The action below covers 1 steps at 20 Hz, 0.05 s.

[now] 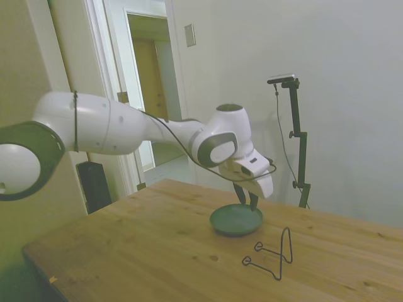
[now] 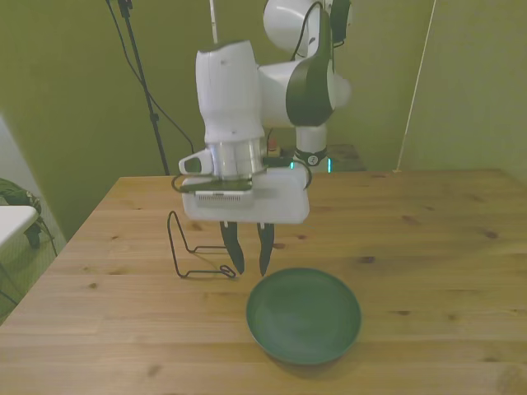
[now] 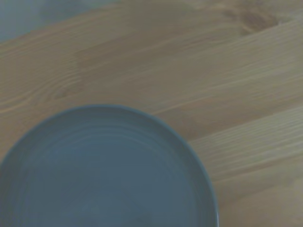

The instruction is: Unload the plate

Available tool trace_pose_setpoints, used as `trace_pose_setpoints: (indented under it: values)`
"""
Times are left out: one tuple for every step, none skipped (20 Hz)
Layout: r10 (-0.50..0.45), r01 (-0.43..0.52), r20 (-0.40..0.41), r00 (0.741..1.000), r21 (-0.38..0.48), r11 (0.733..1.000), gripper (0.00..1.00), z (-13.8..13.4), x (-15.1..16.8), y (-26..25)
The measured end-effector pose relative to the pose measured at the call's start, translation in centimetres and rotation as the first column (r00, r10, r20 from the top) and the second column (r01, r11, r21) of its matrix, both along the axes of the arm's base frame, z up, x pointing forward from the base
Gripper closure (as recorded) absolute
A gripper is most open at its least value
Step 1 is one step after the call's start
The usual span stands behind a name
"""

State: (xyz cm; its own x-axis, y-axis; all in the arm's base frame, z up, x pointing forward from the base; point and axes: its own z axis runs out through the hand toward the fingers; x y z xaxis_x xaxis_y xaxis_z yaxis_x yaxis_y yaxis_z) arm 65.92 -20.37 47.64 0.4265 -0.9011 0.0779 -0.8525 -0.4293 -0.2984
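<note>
From my remote station I saw the small round grey-green plate [image 2: 304, 316] lying flat on the wooden tabletop [image 2: 428, 239], right side up with its raised rim showing, toward the near edge in the front view. The white arm's end effector [image 2: 248, 265] hung just above the plate's far rim, at the front view's left side of it, with its two dark fingers [image 2: 234, 251] pointing down and parted by a narrow gap, holding nothing. In the side view the end effector [image 1: 247, 202] sat over the plate [image 1: 236, 220]; I could not tell whether the fingertips touched the rim. The thin black wire stand [image 2: 191, 247] stood empty on the tabletop just beside the plate, on the front view's left. The wrist view showed the plate [image 3: 104, 175] up close, with bare wood [image 3: 213, 71] around it.
</note>
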Motion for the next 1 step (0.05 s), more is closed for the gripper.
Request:
trace_pose_setpoints:
  values:
    - [0.009,-0.009,-0.004,1.0,0.005,1.0,0.0,1.82,-0.93,0.27]
